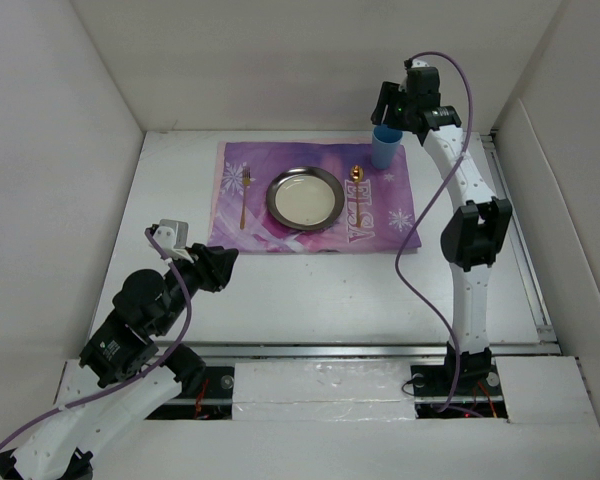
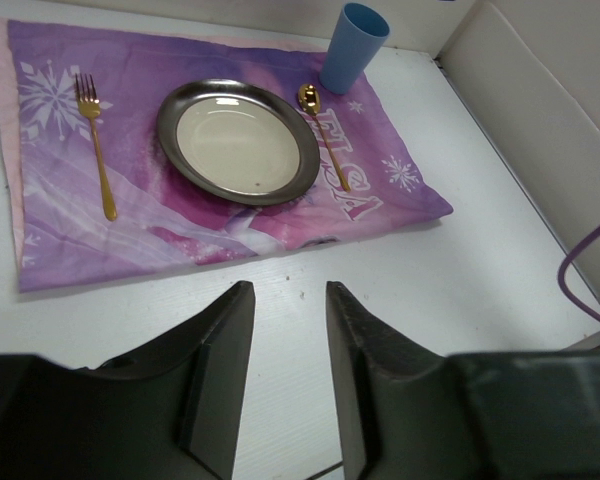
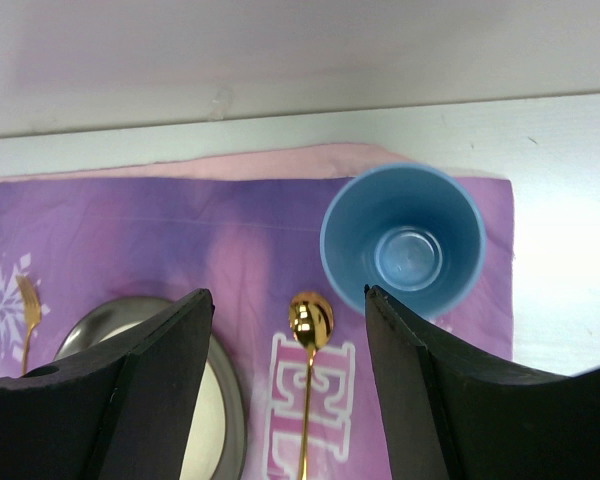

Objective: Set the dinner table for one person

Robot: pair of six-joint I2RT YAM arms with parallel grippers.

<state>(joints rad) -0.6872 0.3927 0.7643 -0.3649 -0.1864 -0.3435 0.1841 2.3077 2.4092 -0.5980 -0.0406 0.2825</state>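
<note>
We see the big flat white tabletop [image 1: 310,290] lying in front of the two arms, with white walls on its left, far and right sides. A purple cloth placemat with white snowflakes and the word "ELSA" [image 1: 380,215] lies flat on it, close to the far edge and about midway between the left and right edges.

A round silver metal plate [image 1: 304,197] sits in the middle of the mat. A thin gold fork [image 1: 245,195] lies on the mat toward the left edge of the tabletop, beside the plate but not touching it. A small gold spoon [image 1: 357,176] lies on the other side of the plate, on top of the letters. A blue plastic cup [image 1: 385,147] stands upright on the mat corner nearest the far right corner of the tabletop, just past the bowl of the spoon.

The left tool [image 2: 288,295] hangs over bare tabletop between the mat and the near edge, toward the left edge. Its two fingers have a small gap between them and hold nothing.

The right tool [image 3: 287,295] hangs over the far edge, above the spoon and cup. Its fingers are spread wide and hold nothing. The cup is just beside one finger, outside the gap, and we cannot tell if they touch.
</note>
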